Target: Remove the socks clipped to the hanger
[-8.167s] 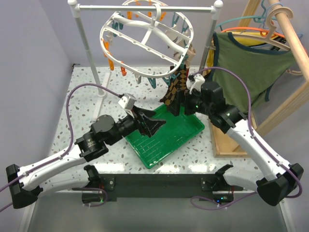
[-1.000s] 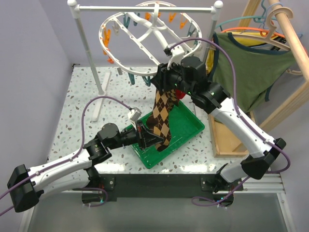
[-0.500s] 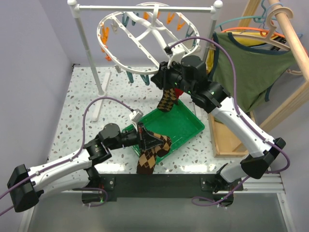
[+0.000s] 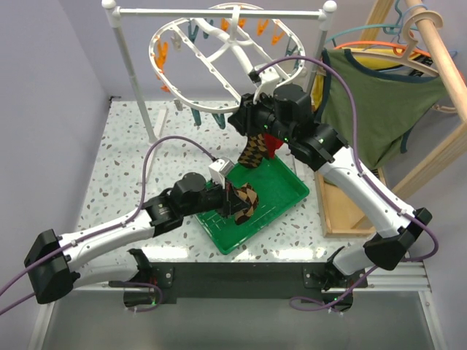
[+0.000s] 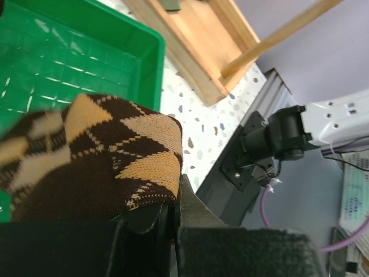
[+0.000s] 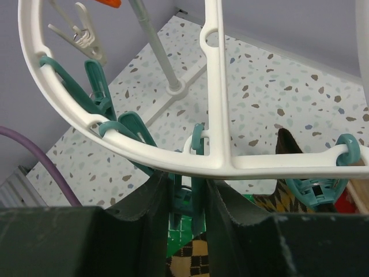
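Observation:
My left gripper (image 4: 235, 198) is shut on a brown-and-tan checkered sock (image 4: 247, 201), which it holds bunched just above the green tray (image 4: 286, 184). In the left wrist view that sock (image 5: 104, 153) drapes over the closed fingers (image 5: 193, 208). The white oval hanger (image 4: 191, 45) hangs from the rail. My right gripper (image 4: 245, 121) is up at its near rim, shut on a teal clothespin (image 6: 187, 193) under the frame (image 6: 219, 109). Another checkered sock (image 4: 253, 153) and a red sock (image 4: 272, 142) still dangle there.
The white rail stand (image 4: 132, 76) rises at the back left. Orange and teal pins (image 4: 161, 55) hang round the hanger's rim. An olive-green tank top (image 4: 379, 102) on a wooden rack (image 4: 438, 45) fills the right side, its wooden base (image 4: 337, 213) beside the tray.
A second ago the checkered sock stretched from the hanger down to my left gripper; it came free, and my left gripper carried it over the tray. My right gripper stayed at the hanger.

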{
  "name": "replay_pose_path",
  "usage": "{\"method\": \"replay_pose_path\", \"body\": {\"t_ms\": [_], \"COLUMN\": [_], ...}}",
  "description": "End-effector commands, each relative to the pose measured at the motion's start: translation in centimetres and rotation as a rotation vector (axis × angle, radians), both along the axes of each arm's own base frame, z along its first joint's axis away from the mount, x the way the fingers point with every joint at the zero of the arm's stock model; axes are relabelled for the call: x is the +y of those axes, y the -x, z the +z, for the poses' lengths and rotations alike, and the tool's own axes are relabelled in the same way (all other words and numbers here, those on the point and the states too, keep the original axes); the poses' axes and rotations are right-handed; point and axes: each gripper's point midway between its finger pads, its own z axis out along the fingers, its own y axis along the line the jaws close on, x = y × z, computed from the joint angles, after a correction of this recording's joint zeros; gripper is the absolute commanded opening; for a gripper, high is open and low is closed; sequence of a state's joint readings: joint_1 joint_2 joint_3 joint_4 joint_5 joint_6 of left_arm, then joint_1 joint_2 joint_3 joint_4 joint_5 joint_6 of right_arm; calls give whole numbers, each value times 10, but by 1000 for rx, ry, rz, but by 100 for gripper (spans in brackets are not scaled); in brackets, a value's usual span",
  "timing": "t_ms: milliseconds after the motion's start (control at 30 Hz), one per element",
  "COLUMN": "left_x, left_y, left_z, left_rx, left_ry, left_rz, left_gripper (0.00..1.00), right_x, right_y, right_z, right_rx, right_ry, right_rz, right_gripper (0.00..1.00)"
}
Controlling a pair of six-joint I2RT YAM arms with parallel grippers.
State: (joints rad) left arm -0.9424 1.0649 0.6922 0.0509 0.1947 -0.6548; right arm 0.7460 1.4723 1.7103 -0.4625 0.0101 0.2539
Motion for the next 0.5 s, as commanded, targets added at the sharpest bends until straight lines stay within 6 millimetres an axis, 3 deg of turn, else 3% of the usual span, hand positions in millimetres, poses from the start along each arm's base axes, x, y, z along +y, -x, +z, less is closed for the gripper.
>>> {"method": "replay_pose_path", "body": {"t_ms": [0,333,400,467], "left_x": [3,14,14,16], "left_y": [-20,-31,-30,-28], "left_z": [1,-36,-39,-40], "left_rx": [-65,-49,-43,-35], "left_ry": [-66,-182,-185,-183], "left_rz": [56,119,119,121], "left_gripper": [0,0,4,20], "right_x": [-5,-4,-4,-3], "right_y": [8,9,10,9], "right_z": [23,17,17,18], "right_rx": [-39,-29,-27,-24], "right_ry": [-51,-51,-57,-56], "right_rz": [0,4,6,6], "right_gripper": [0,0,0,0]}}
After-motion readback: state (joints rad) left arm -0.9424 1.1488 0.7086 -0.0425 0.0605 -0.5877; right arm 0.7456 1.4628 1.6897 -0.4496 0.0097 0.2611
